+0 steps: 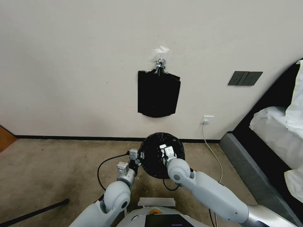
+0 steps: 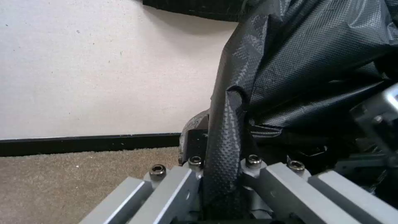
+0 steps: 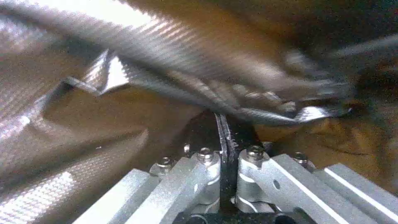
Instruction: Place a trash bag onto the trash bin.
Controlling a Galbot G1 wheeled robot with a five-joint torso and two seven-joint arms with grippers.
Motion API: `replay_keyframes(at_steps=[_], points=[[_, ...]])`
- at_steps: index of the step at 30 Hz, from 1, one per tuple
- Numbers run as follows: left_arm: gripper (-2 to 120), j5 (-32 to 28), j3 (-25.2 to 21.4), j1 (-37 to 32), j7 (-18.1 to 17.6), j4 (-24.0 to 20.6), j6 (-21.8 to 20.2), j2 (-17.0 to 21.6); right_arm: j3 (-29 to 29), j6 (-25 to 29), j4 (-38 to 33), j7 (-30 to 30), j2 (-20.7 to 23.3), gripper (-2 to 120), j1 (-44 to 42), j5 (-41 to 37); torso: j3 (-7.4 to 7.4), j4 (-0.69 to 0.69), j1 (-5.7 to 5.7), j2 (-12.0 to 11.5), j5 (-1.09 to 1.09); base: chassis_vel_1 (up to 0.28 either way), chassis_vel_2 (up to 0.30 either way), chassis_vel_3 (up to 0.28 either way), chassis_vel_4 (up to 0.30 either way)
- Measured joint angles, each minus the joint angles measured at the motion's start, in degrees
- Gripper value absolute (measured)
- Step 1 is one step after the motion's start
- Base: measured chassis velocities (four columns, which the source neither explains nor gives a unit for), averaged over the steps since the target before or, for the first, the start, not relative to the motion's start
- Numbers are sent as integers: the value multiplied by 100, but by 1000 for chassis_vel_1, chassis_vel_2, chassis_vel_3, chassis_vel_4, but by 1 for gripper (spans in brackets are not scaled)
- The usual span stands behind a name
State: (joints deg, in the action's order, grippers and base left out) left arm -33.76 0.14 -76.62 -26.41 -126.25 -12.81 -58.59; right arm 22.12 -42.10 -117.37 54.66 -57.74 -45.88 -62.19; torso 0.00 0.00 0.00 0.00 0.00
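Observation:
The black trash bag (image 1: 157,164) is spread in a round, crinkled shape on the carpet close to the wall, and the trash bin is hidden under it. My left gripper (image 1: 141,156) is at the bag's left edge, shut on a fold of the film (image 2: 226,124). My right gripper (image 1: 164,150) reaches into the middle of the bag's top. In the right wrist view its jaws are pressed together on a thin sheet of the bag (image 3: 248,112).
A flat bundle of black bags (image 1: 158,93) hangs from a metal clip (image 1: 160,64) on the wall above. A wall socket (image 1: 206,119) and its cable sit to the right. A bed (image 1: 277,132) fills the right side. A black cord (image 1: 104,164) loops on the carpet.

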Motion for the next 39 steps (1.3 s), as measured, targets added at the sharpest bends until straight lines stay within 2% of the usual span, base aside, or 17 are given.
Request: replay_keyframes(at_steps=[10,39], points=[[1,-7,-159,-300,139,-121,-9,44,-29,2,105,-90,-30,0,-17,79,0,1,0,0,0,0,0,0,0],[1,-41,-175,-412,152,-251,-20,14,8,8,551,-248,-180,0,-38,311,0,0,0,0,0,0,0,0,0]])
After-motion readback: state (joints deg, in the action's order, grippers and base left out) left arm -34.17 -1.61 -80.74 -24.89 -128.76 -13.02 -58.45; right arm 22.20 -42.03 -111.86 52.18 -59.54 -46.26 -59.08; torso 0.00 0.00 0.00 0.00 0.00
